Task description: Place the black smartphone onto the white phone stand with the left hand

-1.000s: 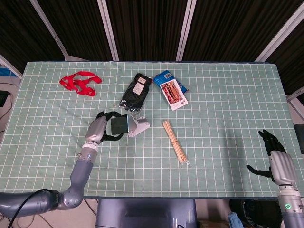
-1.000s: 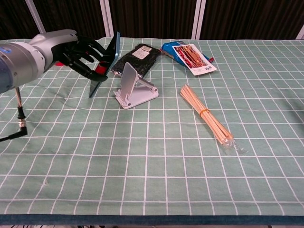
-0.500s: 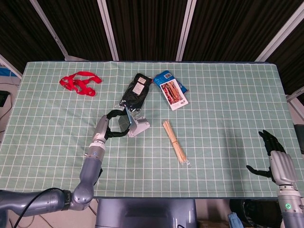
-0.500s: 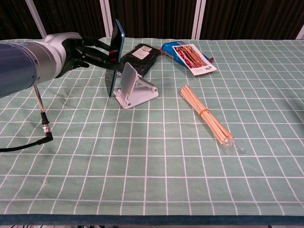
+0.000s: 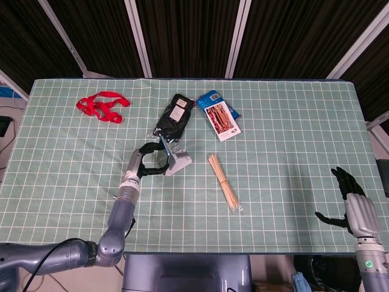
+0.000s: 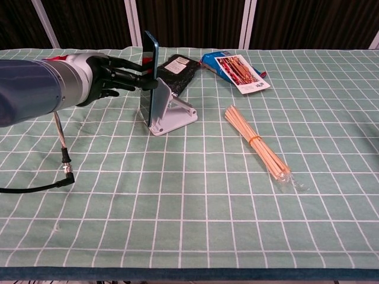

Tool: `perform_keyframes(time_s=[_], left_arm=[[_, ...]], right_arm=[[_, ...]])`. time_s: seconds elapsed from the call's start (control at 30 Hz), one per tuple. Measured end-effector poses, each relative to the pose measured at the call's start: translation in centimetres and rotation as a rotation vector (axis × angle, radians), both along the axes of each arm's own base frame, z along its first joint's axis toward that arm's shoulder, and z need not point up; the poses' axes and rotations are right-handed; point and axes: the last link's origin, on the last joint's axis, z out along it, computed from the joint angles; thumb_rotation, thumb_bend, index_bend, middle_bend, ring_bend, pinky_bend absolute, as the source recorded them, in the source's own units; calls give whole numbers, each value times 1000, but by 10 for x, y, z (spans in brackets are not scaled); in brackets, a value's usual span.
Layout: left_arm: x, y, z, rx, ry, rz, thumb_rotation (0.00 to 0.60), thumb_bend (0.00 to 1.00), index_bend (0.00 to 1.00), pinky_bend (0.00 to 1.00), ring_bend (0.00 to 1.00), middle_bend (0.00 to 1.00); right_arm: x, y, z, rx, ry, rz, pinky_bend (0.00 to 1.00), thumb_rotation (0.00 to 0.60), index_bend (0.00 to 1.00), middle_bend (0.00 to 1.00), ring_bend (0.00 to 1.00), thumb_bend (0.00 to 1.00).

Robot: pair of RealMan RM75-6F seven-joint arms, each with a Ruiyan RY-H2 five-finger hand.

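Observation:
My left hand [image 6: 109, 77] [image 5: 144, 162] holds the black smartphone [image 6: 150, 74] upright by its edges, with the fingers reaching in from the left. The phone's lower end sits at the front lip of the white phone stand [image 6: 173, 113] [image 5: 176, 161], and its back lies close against the stand's sloped rest. In the head view the phone [image 5: 162, 151] shows only as a thin dark edge. Far off at the table's right front corner, my right hand [image 5: 352, 204] hangs with its fingers spread and nothing in it.
A black packet [image 5: 172, 115] and a blue snack packet [image 5: 219, 115] lie just behind the stand. A bundle of wooden sticks [image 6: 259, 149] lies to its right. A red strap [image 5: 101, 106] sits at the far left. A loose cable [image 6: 62, 155] trails under my left arm.
My left hand has carried the phone rightward and turned it upright, from beside the stand to resting against it. The right hand has not moved.

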Motion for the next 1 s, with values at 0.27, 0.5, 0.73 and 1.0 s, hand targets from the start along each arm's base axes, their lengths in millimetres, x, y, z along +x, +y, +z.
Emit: perform_keyframes(time_s=[0.27, 0.5, 0.73, 1.0], left_arm=[[1, 1, -4, 16, -23, -1, 600, 471, 604, 0, 156, 683], [0, 0, -8, 13, -23, 0, 600, 471, 604, 0, 156, 682], [-2, 1, -10, 11, -20, -6, 600, 471, 601, 0, 156, 675], [-2, 2, -13, 8, -22, -9, 600, 469, 592, 0, 156, 669]], right_arm=[[0, 0, 0, 3, -4, -2, 148, 600, 0, 0, 0, 111], [0, 0, 0, 4, -7, -4, 148, 600, 0, 0, 0, 111], [0, 0, 0, 4, -9, -4, 148, 600, 0, 0, 0, 111], [0, 0, 0, 5, -11, -5, 148, 600, 0, 0, 0, 111]])
